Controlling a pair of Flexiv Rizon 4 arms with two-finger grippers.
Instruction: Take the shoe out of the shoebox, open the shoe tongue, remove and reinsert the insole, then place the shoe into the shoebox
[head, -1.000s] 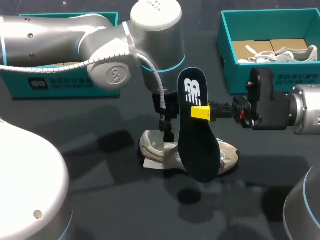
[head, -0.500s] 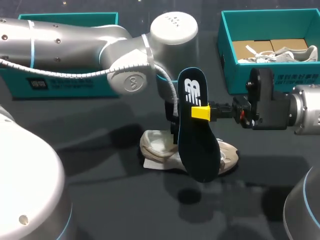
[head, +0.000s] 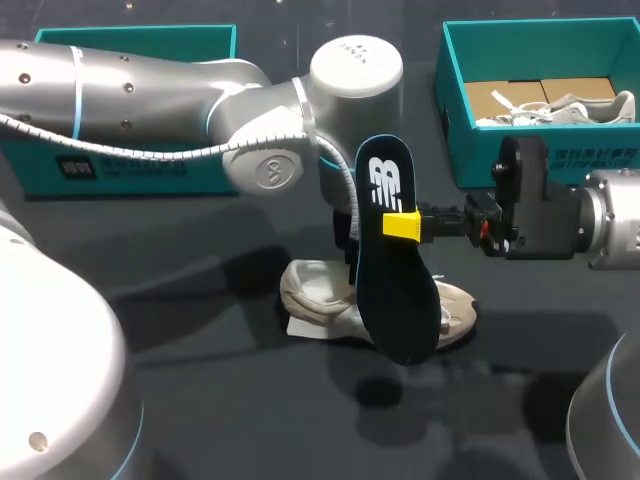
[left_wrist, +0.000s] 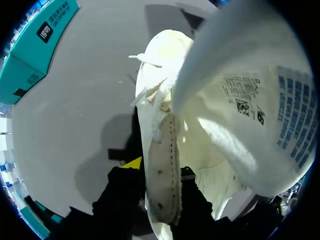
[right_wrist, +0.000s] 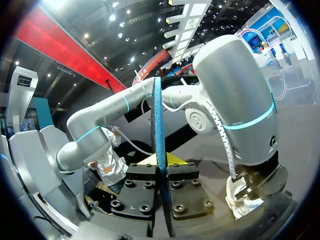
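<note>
Aloft, insole (head: 395, 285) tight in right gripper (head: 403, 226) (left gripper (left_wrist: 159, 171) tight on shoe (head: 318, 297) rim below), shoebox (head: 452, 115) well apart.

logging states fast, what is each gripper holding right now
left gripper: shut on the shoe, at its rim
right gripper: shut on the insole
</note>
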